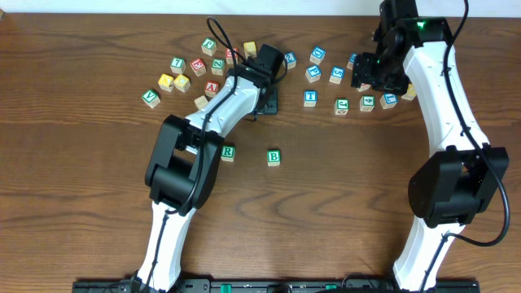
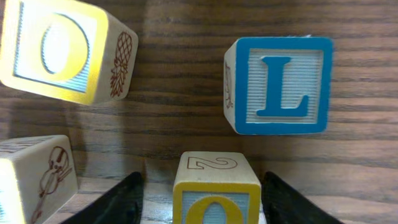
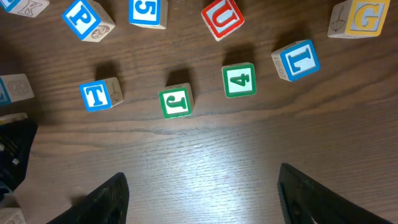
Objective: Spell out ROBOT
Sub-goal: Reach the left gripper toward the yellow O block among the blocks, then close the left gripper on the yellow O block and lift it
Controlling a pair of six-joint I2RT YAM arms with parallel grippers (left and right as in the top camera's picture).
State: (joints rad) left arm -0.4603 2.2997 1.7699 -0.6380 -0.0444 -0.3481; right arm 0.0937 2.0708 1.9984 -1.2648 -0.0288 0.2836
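Left wrist view: my left gripper point(image 2: 200, 182) straddles a yellow O cube point(image 2: 216, 186). The jaws are partway apart and not clamped. A gap shows on the left side, and the right finger sits almost at the cube's side. A second yellow O cube point(image 2: 62, 48) sits at upper left and a blue L cube point(image 2: 280, 84) at upper right. A cube with a violin drawing point(image 2: 37, 177) lies just beside the left finger point(image 2: 124, 202).

Risks, as I judge them: the uneven gap could shove or twist the O cube as the jaws meet it, so that it seats crooked. The left finger could catch the violin cube and drag it along. A lift on a poor hold could drop the cube back into the cluster.

Overhead view: the green R cube point(image 1: 228, 152) and green B cube point(image 1: 274, 158) lie apart on bare wood nearer the robot, and the space between them looks fit for an O. The blue T cube point(image 1: 310, 98) waits among the right-hand blocks.

Right wrist view: my right gripper point(image 3: 205, 199) hangs wide and empty over bare table point(image 3: 205, 155), near the T cube.

Open room lies on the robot's side of the table. The far side is crowded with loose cubes. The left arm passes just beside the R cube, so carrying the O back needs care there.
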